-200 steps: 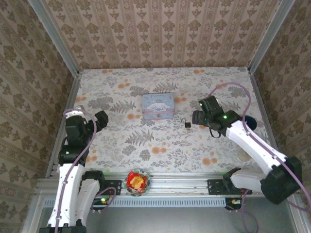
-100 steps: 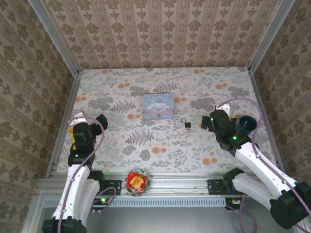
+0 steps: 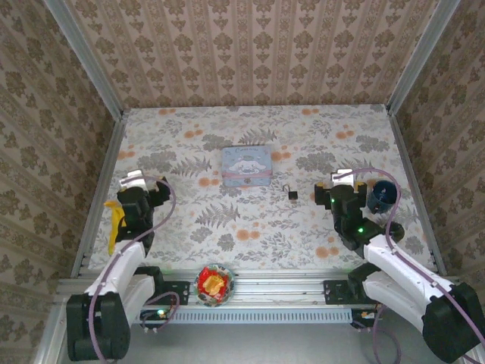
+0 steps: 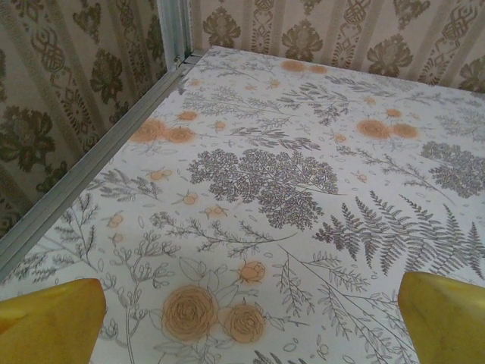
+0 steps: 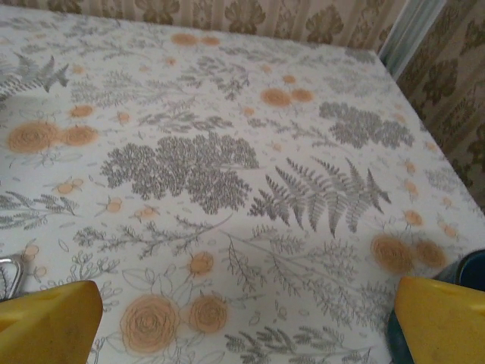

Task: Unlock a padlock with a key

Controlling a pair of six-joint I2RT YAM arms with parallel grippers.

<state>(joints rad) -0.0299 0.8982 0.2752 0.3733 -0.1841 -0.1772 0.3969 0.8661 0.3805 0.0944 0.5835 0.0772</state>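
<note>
From above, the padlock [image 3: 292,194] sits between the shut tin [image 3: 246,165] and the right gripper [image 3: 330,189], small, hard and probably light, best pinched across its dark body, while the cup [image 3: 377,200] hides its contents and the left gripper [image 3: 147,186] waits well apart; both wrist views show jaws spread wide, holding nothing.

Padlock [image 3: 292,194] too tiny for me to tell shackle open or closed. Blue cup [image 5: 471,269] cut by right wrist frame edge, 4 o'clock. Silvery bit [image 5: 6,277] clipped, 8 o'clock.
</note>
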